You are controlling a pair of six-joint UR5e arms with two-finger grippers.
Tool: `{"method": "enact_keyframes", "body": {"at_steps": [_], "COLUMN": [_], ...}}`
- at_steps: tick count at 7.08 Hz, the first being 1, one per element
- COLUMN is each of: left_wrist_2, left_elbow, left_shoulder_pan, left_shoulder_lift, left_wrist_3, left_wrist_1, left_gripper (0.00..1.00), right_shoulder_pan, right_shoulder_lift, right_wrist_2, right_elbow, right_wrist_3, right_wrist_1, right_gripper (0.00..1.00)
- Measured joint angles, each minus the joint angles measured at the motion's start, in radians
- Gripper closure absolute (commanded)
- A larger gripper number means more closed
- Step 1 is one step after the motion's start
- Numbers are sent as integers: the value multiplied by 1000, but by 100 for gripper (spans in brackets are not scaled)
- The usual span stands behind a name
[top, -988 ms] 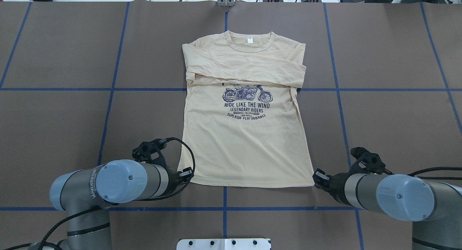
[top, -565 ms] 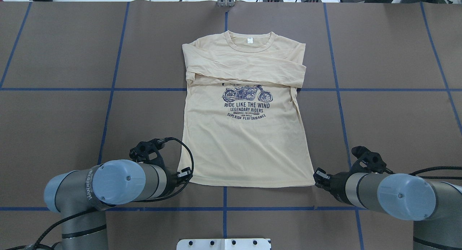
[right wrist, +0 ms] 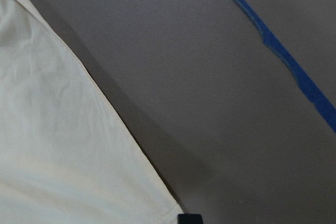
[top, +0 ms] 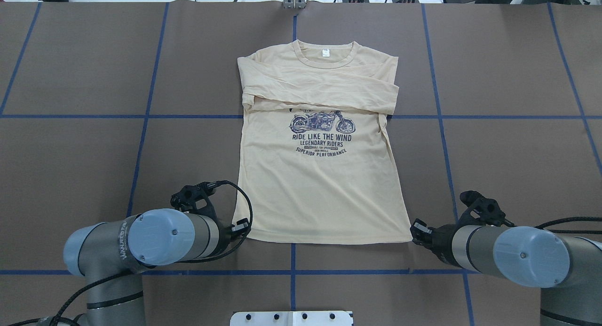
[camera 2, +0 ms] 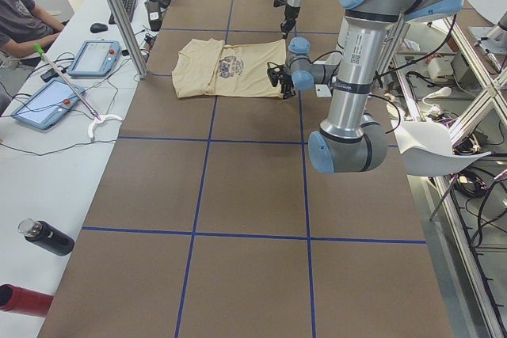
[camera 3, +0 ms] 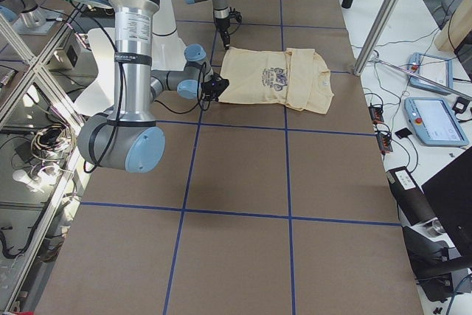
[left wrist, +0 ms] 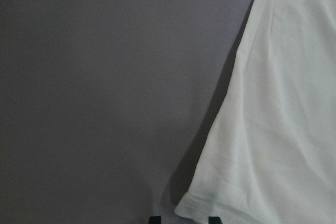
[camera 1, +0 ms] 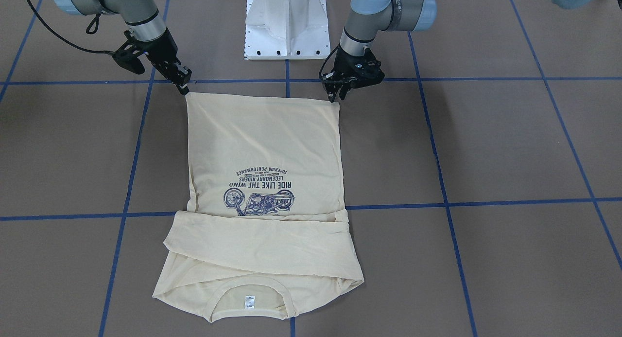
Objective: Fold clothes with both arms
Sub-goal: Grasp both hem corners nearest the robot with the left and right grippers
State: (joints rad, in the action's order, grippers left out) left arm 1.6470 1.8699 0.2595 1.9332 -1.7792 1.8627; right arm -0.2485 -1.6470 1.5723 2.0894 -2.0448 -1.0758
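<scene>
Now hem-grab step. Left fingers (left wrist: 155,220) spread astride shirt (top: 320,194) corner; right fingers (right wrist: 189,219) at other corner, state unclear. Next likely: pinch both, carry evenly to collar (top: 305,60).

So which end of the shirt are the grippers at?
The hem, the straight bottom edge: left gripper and right gripper sit at its corners. The labelled collar lies opposite.

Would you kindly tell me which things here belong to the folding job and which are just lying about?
Job: T-shirt, left pincer, right pincer.
Lying about: tablet, bottle, keyboard, mouse.
</scene>
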Motion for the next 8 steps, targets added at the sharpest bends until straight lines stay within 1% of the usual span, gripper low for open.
{"method": "enact_keyframes", "body": {"at_steps": [2,3,4,5,6,8], "left_wrist_2": [-1,-1,-1,-1,-1,-18], "left_elbow": [-7,-8,-9,-14,-24,-34], "left_shoulder_pan": [3,3,4,4,5,9], "left_shoulder_lift": [2,2,4,8,16,27], "left_wrist_3": [1,1,1,0,-3,-3], "left_wrist_1": [2,2,3,3,4,4], "left_gripper": [62,66,75,94,100,100], "right_shoulder_pan": [0,0,0,-1,-2,-3], "right_shoulder_lift": [-1,-2,-4,-6,-6,-6], "right_wrist_2": [0,0,0,0,0,0], "right_elbow": [1,1,1,1,1,2], "right_wrist_3": [0,0,0,0,0,0], "right_wrist_1": [-1,-1,0,0,0,0], "right_gripper": [100,100,100,100,100,100]}}
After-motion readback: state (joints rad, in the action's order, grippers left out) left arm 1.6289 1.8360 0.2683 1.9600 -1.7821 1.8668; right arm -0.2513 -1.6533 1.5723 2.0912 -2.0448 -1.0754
